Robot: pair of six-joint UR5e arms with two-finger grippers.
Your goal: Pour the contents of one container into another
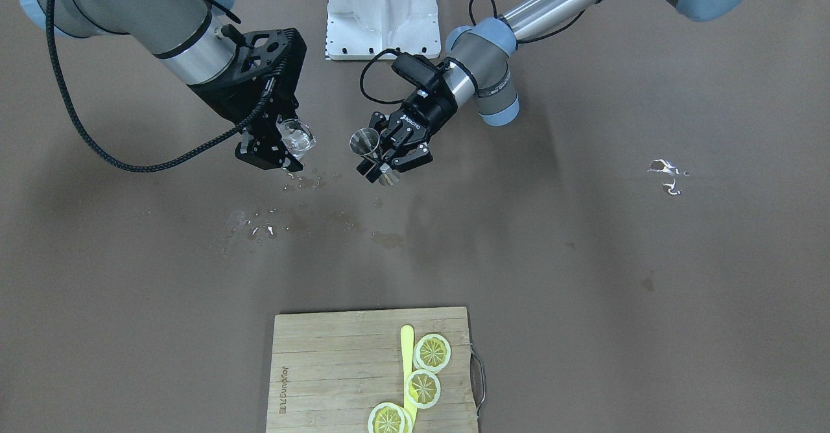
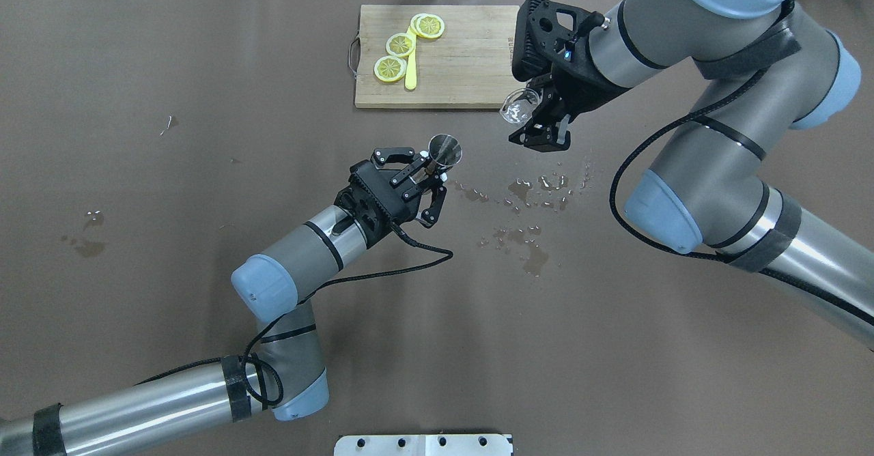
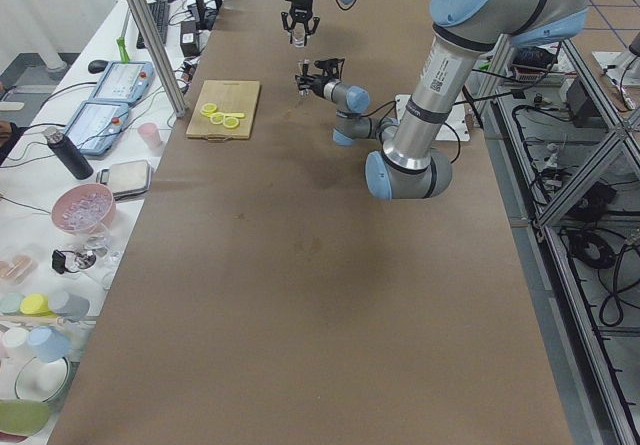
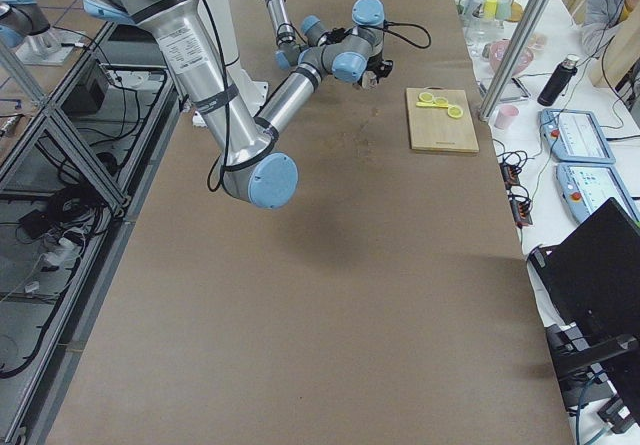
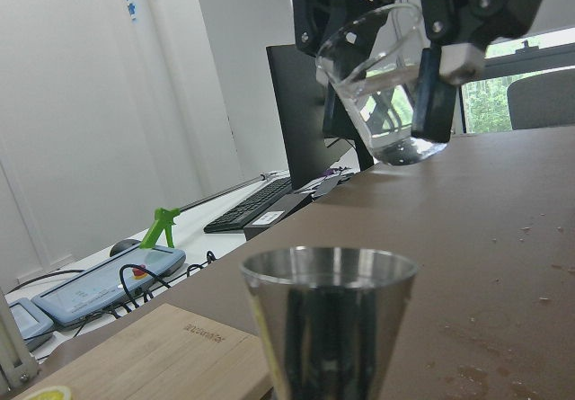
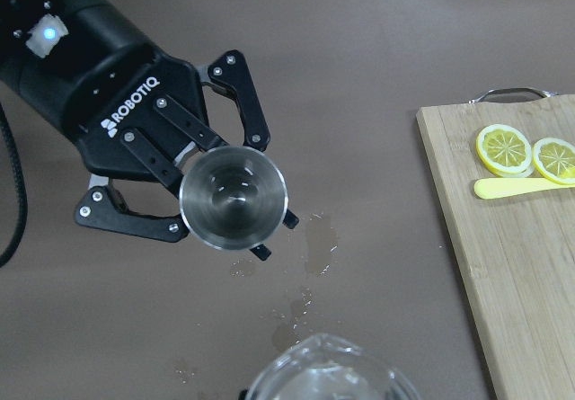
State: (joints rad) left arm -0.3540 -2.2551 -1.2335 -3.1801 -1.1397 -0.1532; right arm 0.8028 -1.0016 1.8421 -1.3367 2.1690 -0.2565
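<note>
left gripper (image 2: 429,169): clamped on the steel jigger (image 2: 444,150), fingers pinching it low down around the waist. It's held up off the table, roughly upright, open cone facing up.

right gripper (image 2: 539,125): closed around the glass tumbler (image 2: 519,106), gripping the sides. Also up in the air, nothing resting on the table.

glass tumbler: tipped only slightly, mouth leaning toward the jigger side. From the left wrist cam it hangs higher than the jigger and a bit beyond it, thick base low. Looks like a little clear liquid is in there, but honestly hard to be sure.

steel jigger: the right wrist cam looks straight down into it. Shiny inside, and I can't tell if there's anything in it.

gap: the two are near each other but clearly apart, not touching. The tumbler's lip isn't over the jigger's rim in the overhead view.

table (image 2: 205,101): brown mat, with a scatter of water drops and wet patches (image 2: 526,196) on it below and between the two grippers.

cutting board (image 2: 464,60): wooden, sitting at the far edge, well away from the pouring. It's got three lemon slices (image 2: 390,68) and a yellow knife-ish thing (image 2: 411,67) on it.
</note>
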